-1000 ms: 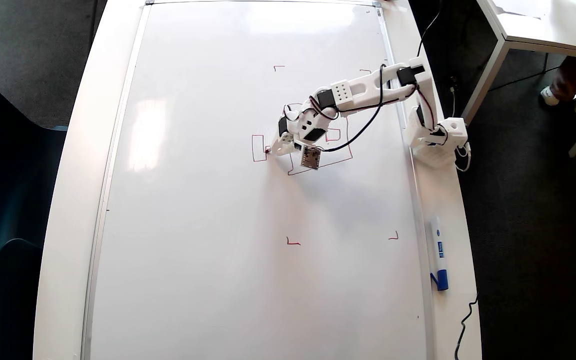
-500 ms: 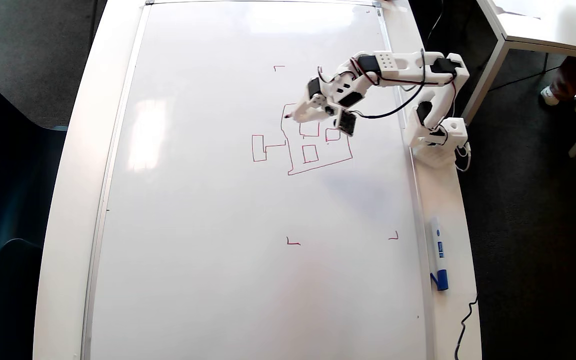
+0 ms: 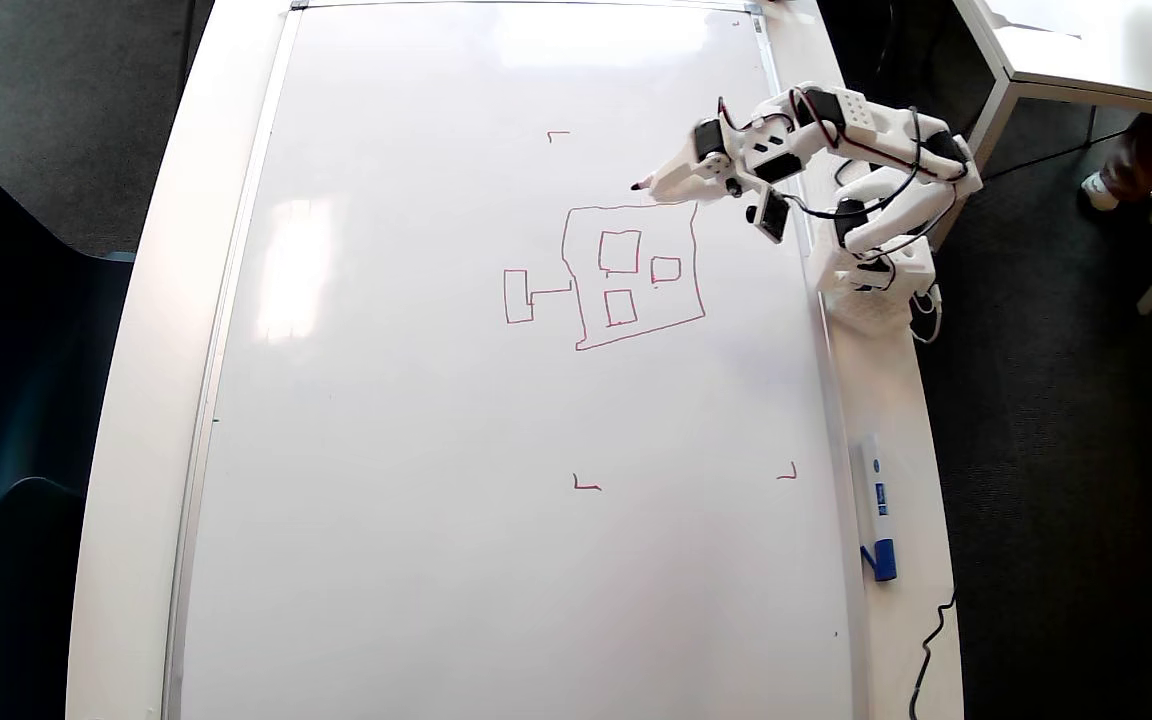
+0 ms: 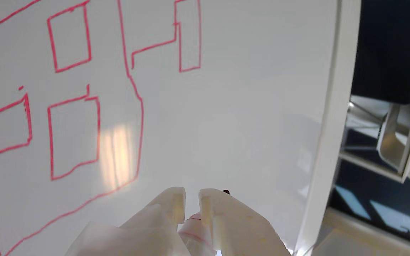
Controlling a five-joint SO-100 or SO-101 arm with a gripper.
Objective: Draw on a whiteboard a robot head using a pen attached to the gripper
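The whiteboard fills the tabletop in the overhead view. On it is the robot head, a wobbly red square with three small rectangles inside and a small box joined by a short line. My gripper hovers just past the head's top edge, shut on the pen, whose dark tip points left. In the wrist view the gripper holds the pen between its fingers, with the whiteboard and the robot head beyond. I cannot tell whether the tip touches the board.
The arm's base stands on the table's right rim. A white marker with a blue cap lies on that rim lower down. Small red corner marks dot the board. A dark chair stands on the left.
The gripper left the small box at the drawing's left, swept up and right across the head, and now sits above its top edge with the arm folded back toward the base.
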